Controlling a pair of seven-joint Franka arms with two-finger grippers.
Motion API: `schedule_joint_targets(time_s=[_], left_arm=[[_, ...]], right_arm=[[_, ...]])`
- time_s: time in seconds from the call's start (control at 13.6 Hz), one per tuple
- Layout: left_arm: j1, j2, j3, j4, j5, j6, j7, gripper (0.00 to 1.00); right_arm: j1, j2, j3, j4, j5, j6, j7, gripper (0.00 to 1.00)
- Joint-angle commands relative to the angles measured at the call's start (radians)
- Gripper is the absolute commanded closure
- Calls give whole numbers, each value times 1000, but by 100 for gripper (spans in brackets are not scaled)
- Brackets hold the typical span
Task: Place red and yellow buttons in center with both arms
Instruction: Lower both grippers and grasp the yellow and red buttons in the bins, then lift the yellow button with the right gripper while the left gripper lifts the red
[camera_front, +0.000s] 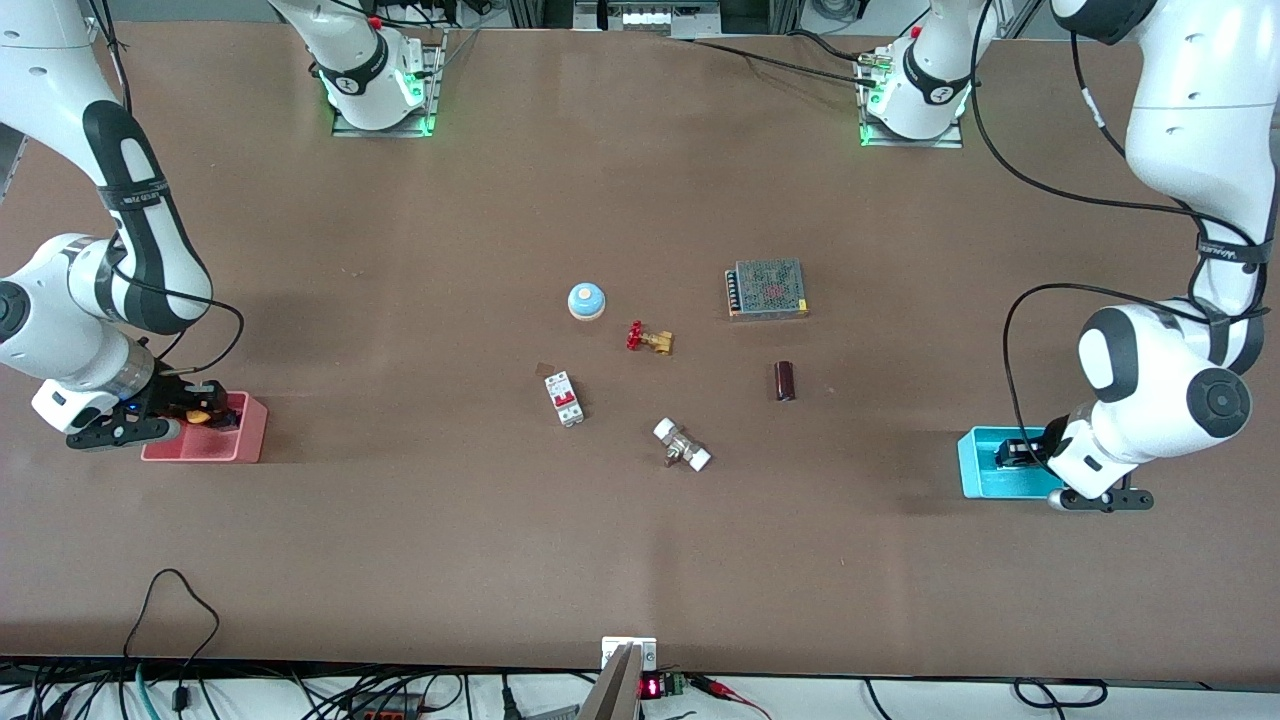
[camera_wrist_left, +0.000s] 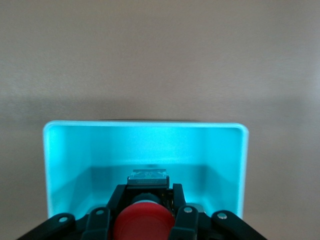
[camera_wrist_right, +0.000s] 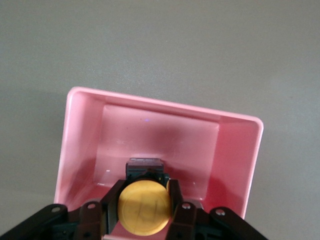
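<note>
Where its fingers close on the black base under the round cap, the left gripper (camera_wrist_left: 142, 222) grips the red button (camera_wrist_left: 141, 224) inside the cyan bin (camera_wrist_left: 60, 165); the cap is cut off by the wrist view's edge. From the front, the left wrist hides that button completely. At the right arm's end, the right gripper (camera_wrist_right: 145, 209) likewise clamps the yellow button (camera_wrist_right: 144, 207) in the pink bin (camera_wrist_right: 85, 145), its orange-yellow cap barely visible from the front. Between the bins, the table's center (camera_front: 640, 400) holds a blue-domed bell (camera_front: 586, 300), a brass valve (camera_front: 650, 339) and other parts.
</note>
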Motion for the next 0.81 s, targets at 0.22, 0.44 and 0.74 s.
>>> schedule_joint_targets(time_s=[0.22, 0.44, 0.74], left_arm=[[-34, -214, 3, -86, -19, -96, -3, 82], [-85, -312, -1, -162, -19, -203, -100, 82], [-188, -401, -11, -317, -49, -241, -263, 82]], right_arm=[[-8, -140, 12, 17, 15, -170, -72, 71], [35, -269, 21, 60, 21, -405, -42, 71], [153, -331, 71, 57, 29, -509, 263, 71]])
